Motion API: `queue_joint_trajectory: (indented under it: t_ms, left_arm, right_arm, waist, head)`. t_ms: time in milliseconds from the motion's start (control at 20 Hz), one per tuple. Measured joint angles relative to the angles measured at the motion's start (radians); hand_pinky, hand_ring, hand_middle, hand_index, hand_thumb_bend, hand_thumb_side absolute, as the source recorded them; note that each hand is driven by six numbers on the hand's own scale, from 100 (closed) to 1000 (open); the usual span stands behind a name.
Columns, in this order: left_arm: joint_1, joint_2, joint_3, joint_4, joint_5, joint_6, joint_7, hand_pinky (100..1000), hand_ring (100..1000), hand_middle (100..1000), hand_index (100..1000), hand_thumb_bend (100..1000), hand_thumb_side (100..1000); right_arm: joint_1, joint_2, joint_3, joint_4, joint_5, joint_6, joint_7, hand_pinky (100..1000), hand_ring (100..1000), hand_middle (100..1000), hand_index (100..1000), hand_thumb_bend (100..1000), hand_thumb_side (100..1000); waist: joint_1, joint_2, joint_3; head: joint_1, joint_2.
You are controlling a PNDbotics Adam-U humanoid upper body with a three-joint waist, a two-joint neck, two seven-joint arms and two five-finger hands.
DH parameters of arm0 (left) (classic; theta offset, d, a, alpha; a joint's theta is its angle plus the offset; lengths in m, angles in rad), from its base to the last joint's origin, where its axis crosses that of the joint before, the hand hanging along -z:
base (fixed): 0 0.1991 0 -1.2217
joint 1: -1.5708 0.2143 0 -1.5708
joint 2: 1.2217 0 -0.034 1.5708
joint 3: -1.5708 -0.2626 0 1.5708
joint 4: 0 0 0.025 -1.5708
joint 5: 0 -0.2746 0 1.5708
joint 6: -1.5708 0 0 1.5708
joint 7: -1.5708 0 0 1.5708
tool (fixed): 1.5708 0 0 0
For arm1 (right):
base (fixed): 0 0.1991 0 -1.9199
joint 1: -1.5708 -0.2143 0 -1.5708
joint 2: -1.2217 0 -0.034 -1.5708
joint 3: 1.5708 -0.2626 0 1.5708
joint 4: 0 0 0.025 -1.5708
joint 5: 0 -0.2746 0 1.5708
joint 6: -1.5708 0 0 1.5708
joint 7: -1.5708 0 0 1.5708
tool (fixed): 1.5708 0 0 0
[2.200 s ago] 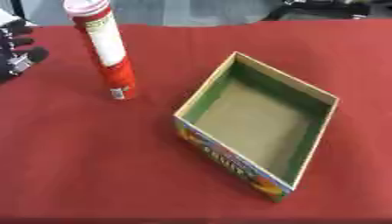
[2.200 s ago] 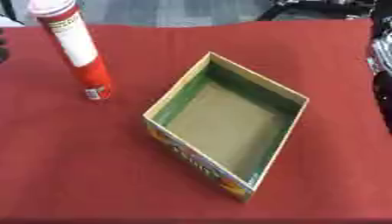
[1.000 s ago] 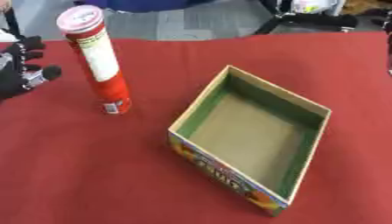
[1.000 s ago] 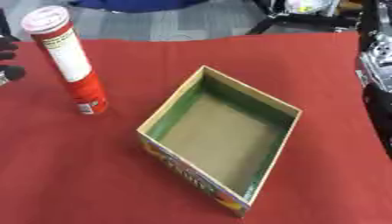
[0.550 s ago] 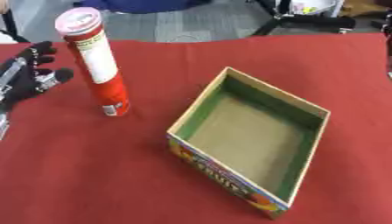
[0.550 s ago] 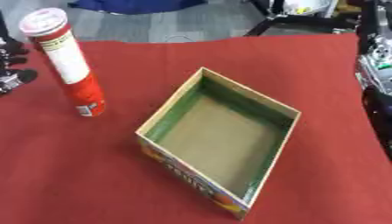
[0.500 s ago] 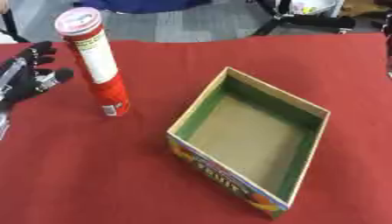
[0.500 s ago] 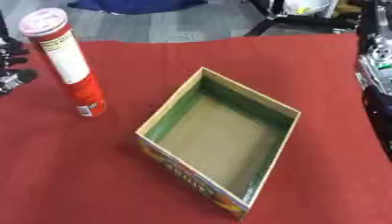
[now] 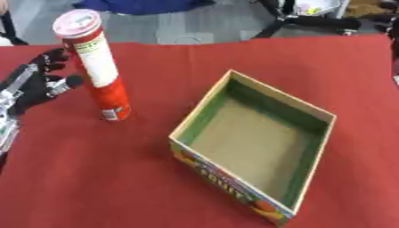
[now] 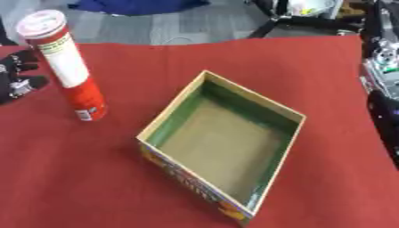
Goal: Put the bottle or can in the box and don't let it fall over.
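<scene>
A tall red and white can (image 9: 99, 73) with a pale lid stands upright on the red table at the left. My left hand (image 9: 37, 83) is just to the left of it, fingers relaxed and spread toward the can, not touching it. An open cardboard box (image 9: 252, 140) with a green inner wall and a bright printed front lies to the right of the can, turned at an angle, with nothing inside. Only part of my right arm (image 10: 382, 67) shows at the right edge of the right eye view; its hand is partly in sight.
The red cloth (image 9: 93, 178) covers the whole table. Beyond the far edge lie grey floor, a blue cloth (image 9: 148, 5) and dark stand legs (image 9: 304, 20).
My left hand has come in from the left edge and moved closer to the can. The can and box have stayed put; the camera has shifted a little.
</scene>
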Motion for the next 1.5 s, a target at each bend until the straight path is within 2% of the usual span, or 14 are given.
queue_joint_trajectory:
  t_ms: [800,1500]
  left_arm:
    - [-0.028,-0.036,-0.007,0.007,-0.02,0.005,0.004,878,941,877,957,1000,643]
    - [-0.037,-0.067,-0.009,0.021,-0.016,0.005,0.046,859,916,805,890,996,605]
  right_arm:
    - [-0.004,0.003,0.006,-0.001,0.007,0.004,0.004,871,775,817,884,100,978]
    - [-0.005,0.009,0.006,-0.004,0.007,0.007,0.007,871,775,817,881,100,984]
  waist:
    - [0.003,0.012,-0.011]
    - [0.0,0.017,-0.016]
  head:
    - [0.011,-0.014]
    - [0.015,-0.018]
